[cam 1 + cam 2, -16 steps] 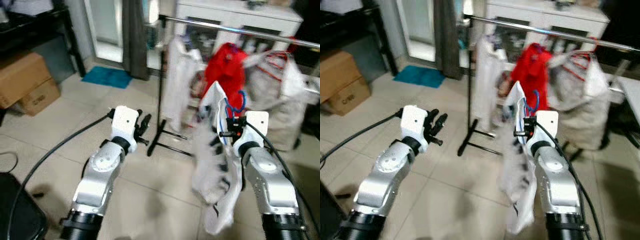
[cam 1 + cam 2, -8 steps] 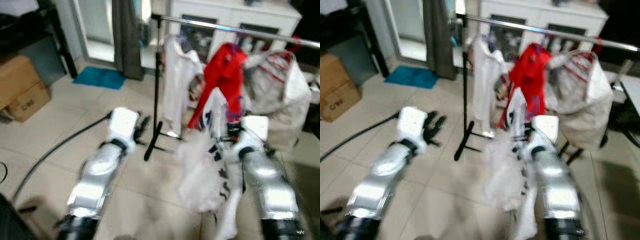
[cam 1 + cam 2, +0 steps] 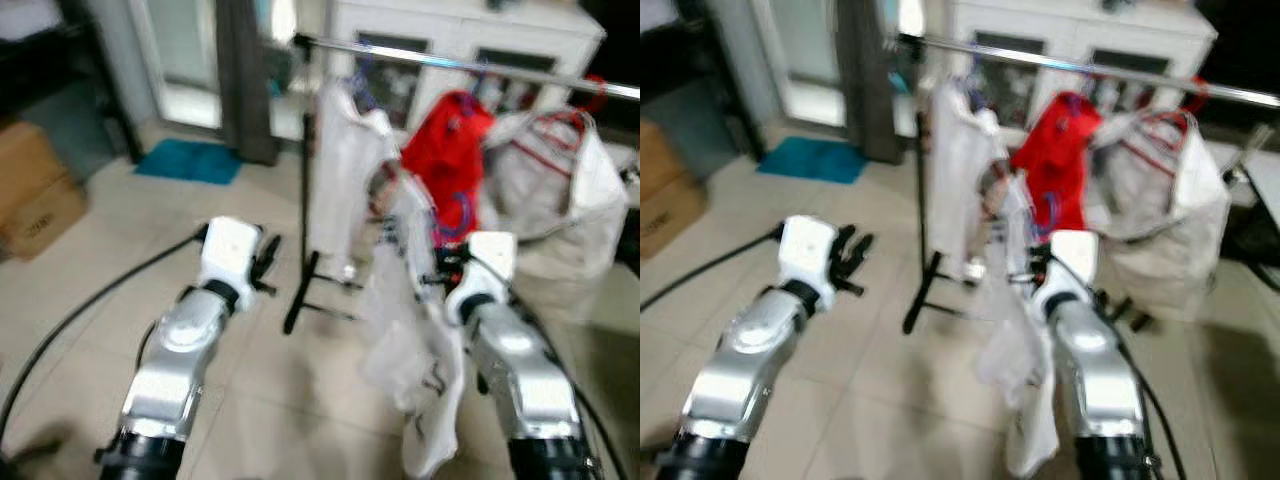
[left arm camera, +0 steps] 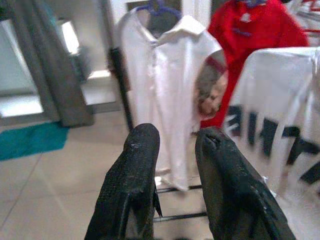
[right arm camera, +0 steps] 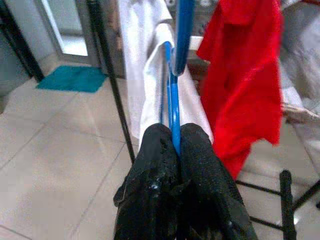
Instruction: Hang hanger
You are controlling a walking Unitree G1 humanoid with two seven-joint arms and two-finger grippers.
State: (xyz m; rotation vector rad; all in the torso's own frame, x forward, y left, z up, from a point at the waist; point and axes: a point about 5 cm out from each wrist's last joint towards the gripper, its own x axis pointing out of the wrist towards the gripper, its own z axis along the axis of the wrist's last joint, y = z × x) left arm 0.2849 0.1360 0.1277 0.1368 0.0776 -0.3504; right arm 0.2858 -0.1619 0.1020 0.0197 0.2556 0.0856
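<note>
Carrying step: right gripper (image 5: 175,145) clenched on blue plastic hanger (image 5: 176,75) bearing white printed shirt (image 3: 415,330), below silver clothes rail (image 3: 450,62). Left gripper (image 4: 172,155) released, holding nothing. Next: lift hook over rail, likely between white polo shirt (image 3: 340,170) and red shirt (image 3: 452,150).

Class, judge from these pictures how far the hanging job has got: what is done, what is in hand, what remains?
Done: a white shirt and a red shirt already hang on the metal clothes rail. In hand: the right gripper is shut on a blue plastic hanger carrying a white printed garment. Left: hooking it onto the rail.
</note>
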